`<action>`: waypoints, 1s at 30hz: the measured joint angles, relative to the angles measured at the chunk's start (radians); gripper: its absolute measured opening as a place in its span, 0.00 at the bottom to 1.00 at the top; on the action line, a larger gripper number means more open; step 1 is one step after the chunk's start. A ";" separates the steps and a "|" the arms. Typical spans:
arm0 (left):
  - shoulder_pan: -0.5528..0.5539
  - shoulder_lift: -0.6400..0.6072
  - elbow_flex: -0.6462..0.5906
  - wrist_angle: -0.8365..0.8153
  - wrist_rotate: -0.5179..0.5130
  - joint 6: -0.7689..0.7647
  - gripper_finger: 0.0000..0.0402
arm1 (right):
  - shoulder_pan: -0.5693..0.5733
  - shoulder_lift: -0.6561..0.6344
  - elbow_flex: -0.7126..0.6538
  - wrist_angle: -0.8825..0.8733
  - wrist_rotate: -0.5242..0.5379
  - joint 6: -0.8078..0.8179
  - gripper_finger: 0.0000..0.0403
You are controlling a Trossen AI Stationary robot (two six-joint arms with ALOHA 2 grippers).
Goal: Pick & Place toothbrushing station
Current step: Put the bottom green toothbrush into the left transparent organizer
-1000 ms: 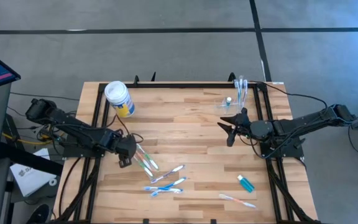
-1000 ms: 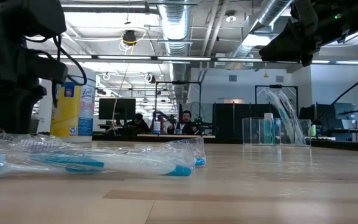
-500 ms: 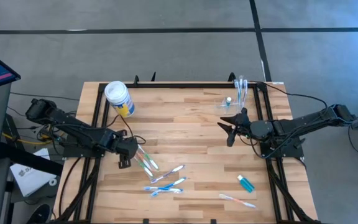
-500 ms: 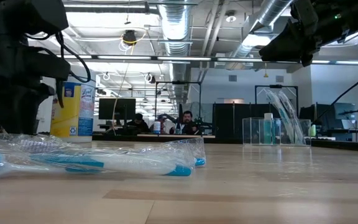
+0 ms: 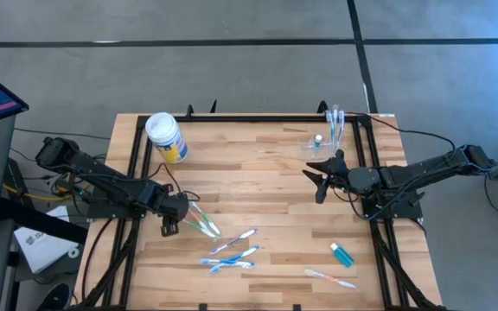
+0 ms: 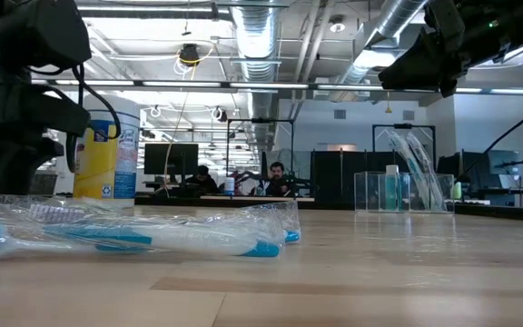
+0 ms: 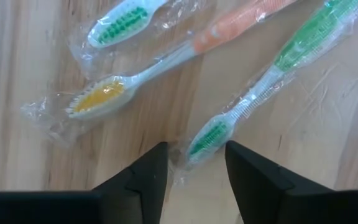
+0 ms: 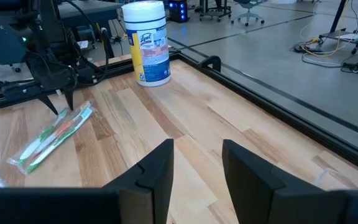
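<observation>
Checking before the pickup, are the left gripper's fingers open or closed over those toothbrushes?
Open. The left gripper shows a clear gap between its fingers, over the green toothbrush, not pinching it.

The toothbrushing station [image 5: 330, 131], a clear colourless plastic cup, stands upright at the upper right of the surface [image 5: 258, 173], holding wrapped toothbrushes [image 6: 413, 163]

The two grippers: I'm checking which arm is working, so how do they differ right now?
The left gripper is low over the wrapped toothbrushes, its fingers straddling the head of the green toothbrush; the right gripper hangs above bare wood with nothing between its fingers. The left points toward the table's middle from its left edge, the right from its right. Both are open.
</observation>
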 joint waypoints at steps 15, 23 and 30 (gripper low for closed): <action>0.000 0.000 0.000 0.000 0.080 -0.048 0.11 | 0.000 0.000 0.000 0.000 0.000 0.000 0.32; 0.000 -0.001 0.019 -0.002 0.105 -0.097 0.01 | 0.000 0.000 0.000 0.000 0.000 0.000 0.31; 0.000 -0.001 0.115 0.000 0.105 -0.099 0.00 | 0.000 0.000 0.000 0.000 0.000 0.000 0.31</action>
